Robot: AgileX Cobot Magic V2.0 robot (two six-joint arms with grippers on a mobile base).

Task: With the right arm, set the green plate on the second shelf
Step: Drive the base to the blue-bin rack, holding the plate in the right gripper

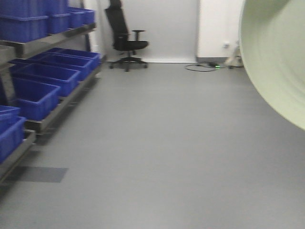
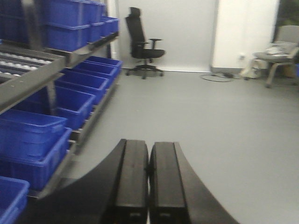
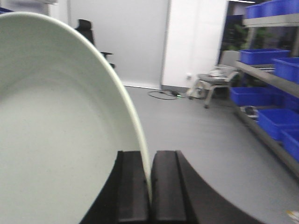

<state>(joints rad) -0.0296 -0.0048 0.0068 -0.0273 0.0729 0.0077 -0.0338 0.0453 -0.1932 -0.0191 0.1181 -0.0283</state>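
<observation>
The green plate (image 3: 56, 116) is pale sage-green and fills the left of the right wrist view, held on edge. My right gripper (image 3: 149, 161) is shut on its rim, one black finger on each side. The plate also shows in the front view (image 1: 276, 57) at the upper right, held up in the air above the floor. My left gripper (image 2: 148, 154) is shut and empty, its two black fingers pressed together above the grey floor. The metal rack (image 1: 45, 45) with its shelves stands along the left.
Blue bins (image 1: 43, 78) fill the rack's shelves on the left. A black office chair (image 1: 125, 40) stands at the far wall. A cable (image 1: 202, 67) lies on the floor. Another rack with blue bins (image 3: 275, 84) and a chair (image 3: 210, 81) show in the right wrist view.
</observation>
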